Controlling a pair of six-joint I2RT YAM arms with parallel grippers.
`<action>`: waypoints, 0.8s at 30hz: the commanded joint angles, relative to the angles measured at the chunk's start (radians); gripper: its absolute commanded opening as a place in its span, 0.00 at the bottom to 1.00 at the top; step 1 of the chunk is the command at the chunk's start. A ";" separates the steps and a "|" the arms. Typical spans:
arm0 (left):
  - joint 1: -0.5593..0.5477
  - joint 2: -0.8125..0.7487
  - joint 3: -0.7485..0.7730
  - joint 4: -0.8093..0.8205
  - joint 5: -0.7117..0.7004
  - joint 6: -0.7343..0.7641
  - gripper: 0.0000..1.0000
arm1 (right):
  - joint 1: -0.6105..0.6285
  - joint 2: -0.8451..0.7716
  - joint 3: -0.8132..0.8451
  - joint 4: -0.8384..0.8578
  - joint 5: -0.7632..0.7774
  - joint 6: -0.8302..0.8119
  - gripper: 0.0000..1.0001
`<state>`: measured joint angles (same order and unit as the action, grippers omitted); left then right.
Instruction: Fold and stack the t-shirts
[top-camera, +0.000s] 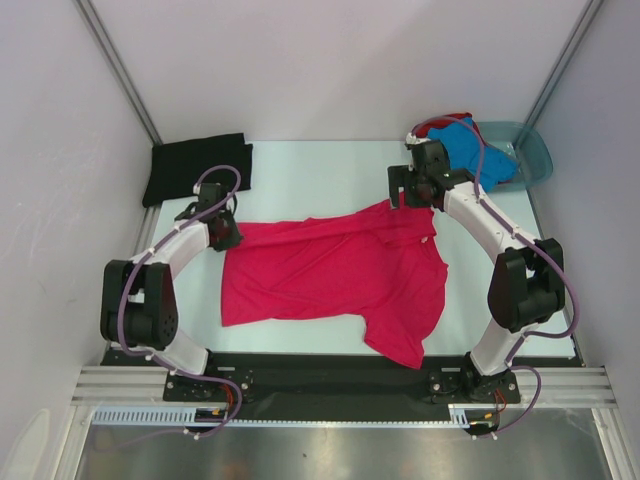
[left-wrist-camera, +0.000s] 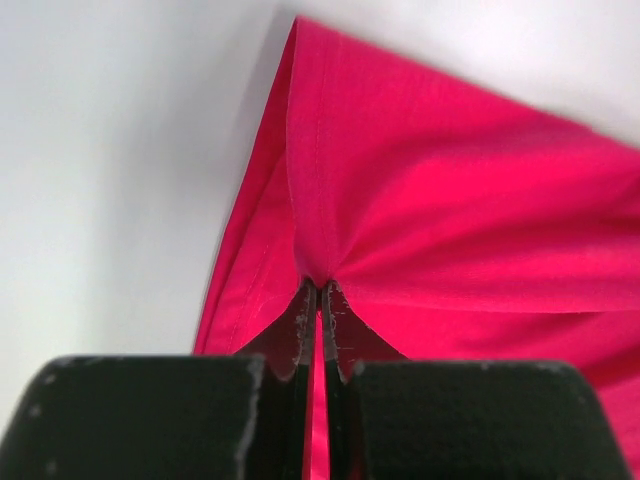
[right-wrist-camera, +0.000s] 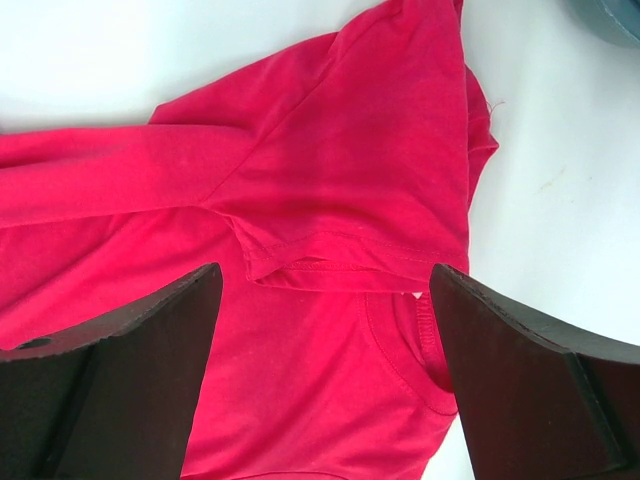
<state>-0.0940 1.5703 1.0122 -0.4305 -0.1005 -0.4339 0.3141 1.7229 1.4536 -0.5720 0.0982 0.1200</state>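
The bright magenta-pink cloth t-shirt (top-camera: 330, 275) lies spread across the middle of the white table (top-camera: 300, 170). The overhead view shows both sets of fingers, which the wrist views show closer up. The left gripper (left-wrist-camera: 318, 298) is pinched tight on a fold at the shirt's left corner. The right gripper (right-wrist-camera: 325, 280) gapes wide over the collar. A folded black t-shirt (top-camera: 195, 168) sits far left. The bright blue t-shirt (top-camera: 478, 150) and a sliver of the red t-shirt (top-camera: 445, 121) are heaped at the translucent teal plastic basin (top-camera: 532, 152), perhaps partly inside it.
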 joint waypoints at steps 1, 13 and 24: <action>0.002 -0.062 -0.041 -0.001 0.011 0.011 0.05 | 0.002 0.000 0.036 -0.009 0.018 -0.006 0.91; 0.000 -0.096 -0.167 0.050 0.007 -0.029 1.00 | 0.013 0.033 0.028 -0.063 0.044 0.030 0.90; 0.002 -0.073 -0.054 0.188 0.031 -0.048 1.00 | 0.008 0.036 0.010 -0.035 0.083 0.040 0.90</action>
<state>-0.0940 1.4975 0.8787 -0.3500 -0.0933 -0.4644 0.3237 1.7599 1.4551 -0.6296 0.1513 0.1463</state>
